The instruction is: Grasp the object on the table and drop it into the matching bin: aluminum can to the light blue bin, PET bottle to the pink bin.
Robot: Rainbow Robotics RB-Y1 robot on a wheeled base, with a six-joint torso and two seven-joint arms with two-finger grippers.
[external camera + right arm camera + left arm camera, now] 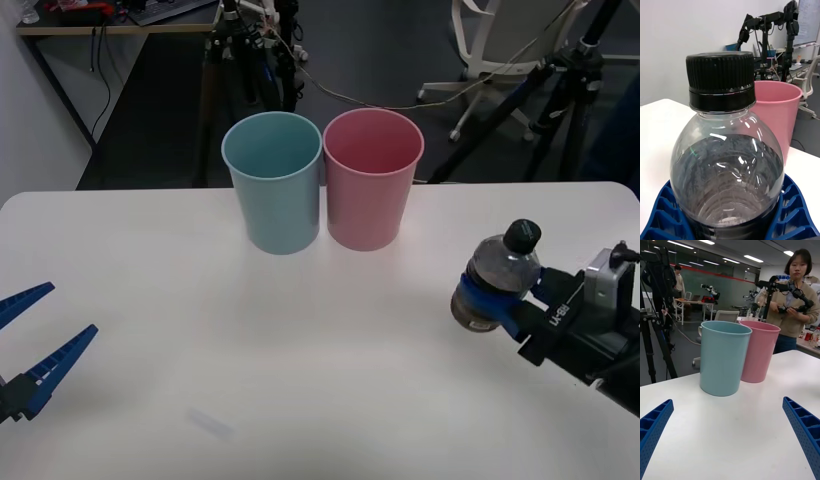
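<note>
Bottle sits at right of the front view, mid-height, tilted w/ its dark cap up and toward the upper right. Clear greyish body, dark band low down. In the right wrist view the bottle is close up, cap on top, blue ribbed fingers wrapping both sides of its lower body.

Right gripper is clamped on the bottle around the lower body, arm coming in from the lower right edge of the front view. Can't tell if the bottle base touches the tabletop or hangs over it.

Pink bin stands upright at top centre of the front view, well apart from the bottle, up and left of it. In the right wrist view the pink bin shows behind the bottle, to its right. Blue bin stands just left of the pink one, sides touching or nearly so; both near the far tabletop edge, openings up. Left wrist view has the blue bin in front, centre, and the pink bin behind it to the right.

Left gripper is at the lower left edge of the front view, fingers spread apart, holding nothing, well apart from bins and bottle. In its wrist view the fingers sit at the two bottom corners w/ bare tabletop between.
</note>
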